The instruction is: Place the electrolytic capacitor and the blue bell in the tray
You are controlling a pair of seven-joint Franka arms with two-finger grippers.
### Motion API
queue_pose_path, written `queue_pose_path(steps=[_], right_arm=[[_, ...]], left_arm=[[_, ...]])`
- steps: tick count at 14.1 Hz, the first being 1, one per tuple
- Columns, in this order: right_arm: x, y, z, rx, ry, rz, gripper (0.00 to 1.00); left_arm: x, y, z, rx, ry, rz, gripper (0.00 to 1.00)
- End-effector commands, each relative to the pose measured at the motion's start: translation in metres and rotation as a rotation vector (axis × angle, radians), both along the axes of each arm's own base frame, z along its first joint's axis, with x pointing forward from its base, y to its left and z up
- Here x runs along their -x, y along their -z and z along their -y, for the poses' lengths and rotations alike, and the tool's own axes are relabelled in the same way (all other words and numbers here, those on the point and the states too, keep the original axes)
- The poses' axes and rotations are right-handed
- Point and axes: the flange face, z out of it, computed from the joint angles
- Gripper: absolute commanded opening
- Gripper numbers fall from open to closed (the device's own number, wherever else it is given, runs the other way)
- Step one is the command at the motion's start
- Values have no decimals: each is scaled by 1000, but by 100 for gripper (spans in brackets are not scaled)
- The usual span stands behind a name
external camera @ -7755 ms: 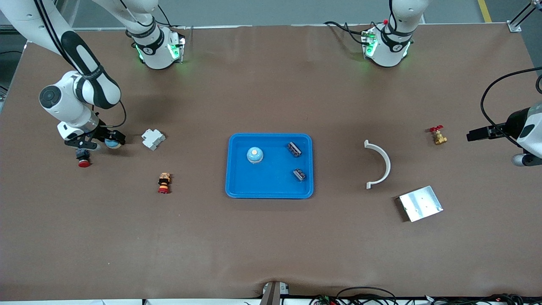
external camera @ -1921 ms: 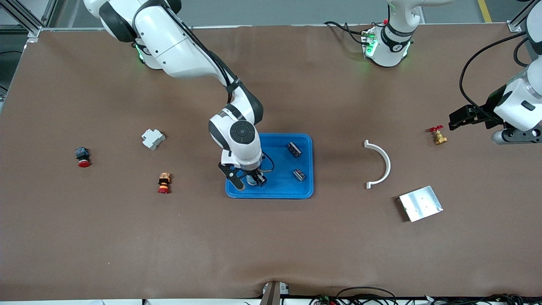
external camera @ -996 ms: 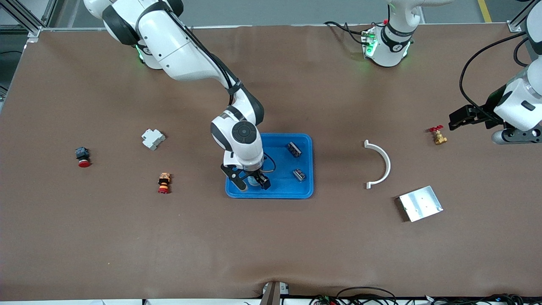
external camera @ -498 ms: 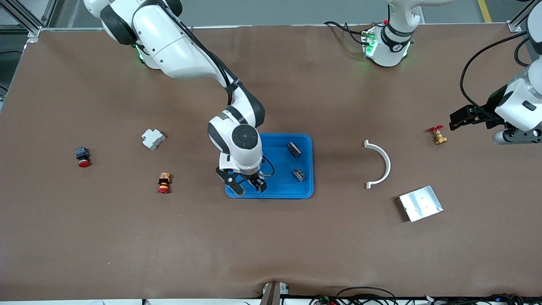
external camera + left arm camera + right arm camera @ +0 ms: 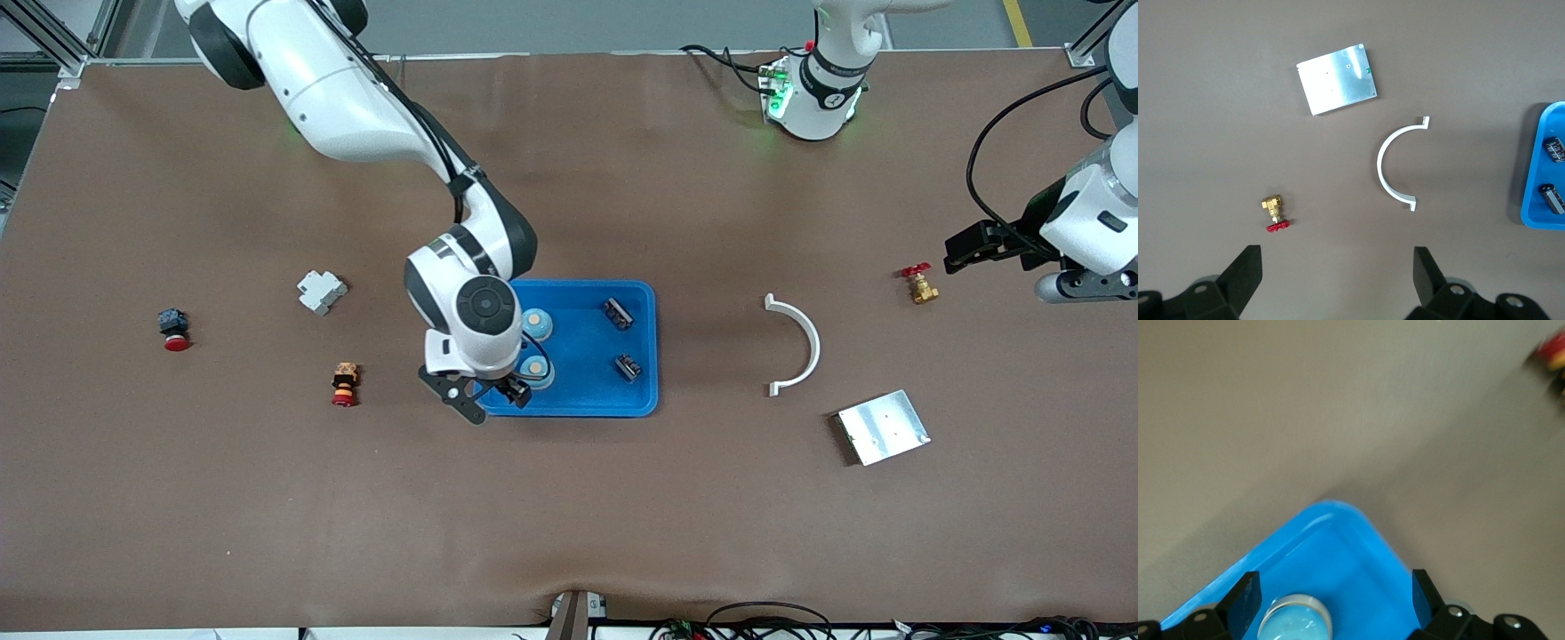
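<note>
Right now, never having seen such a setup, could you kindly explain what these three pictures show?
Two robot arms work at a brown table. One picture looks down from high across the table; the other two come from cameras on each wrist. The right gripper, open and empty, is over the blue tray's corner. In the tray sit two blue bells and two capacitors. The left gripper, open, waits above a brass valve. A white curved bracket and a silver plate lie nearby.

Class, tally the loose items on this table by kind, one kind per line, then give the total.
Blue bells: 2
Capacitors: 2
Push buttons: 2
Tray: 1
White block: 1
White curved bracket: 1
Brass valve: 1
Metal plate: 1
Total: 11
</note>
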Motion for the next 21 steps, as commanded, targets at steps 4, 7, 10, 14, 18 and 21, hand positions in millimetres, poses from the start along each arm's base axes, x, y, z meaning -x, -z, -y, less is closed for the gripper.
queue_pose_path(steps=[4, 7, 10, 14, 18, 21], right_arm=[[-24, -98, 99, 10, -204, -54, 100], [-27, -113, 136, 12, -266, -64, 100], [-34, -131, 177, 15, -343, -76, 100], [-46, -157, 243, 16, -459, -82, 100], [-53, -168, 319, 12, -537, -116, 100], [-47, -182, 388, 1, -609, -148, 100]], left_arm=[[2, -7, 3, 21, 20, 15, 100], [1, -7, -2, 21, 14, 15, 100], [1, -7, -1, 21, 15, 15, 100], [1, -7, -3, 21, 11, 15, 100], [1, -7, 1, 20, 17, 16, 100], [0, -13, 2, 18, 8, 28, 100]])
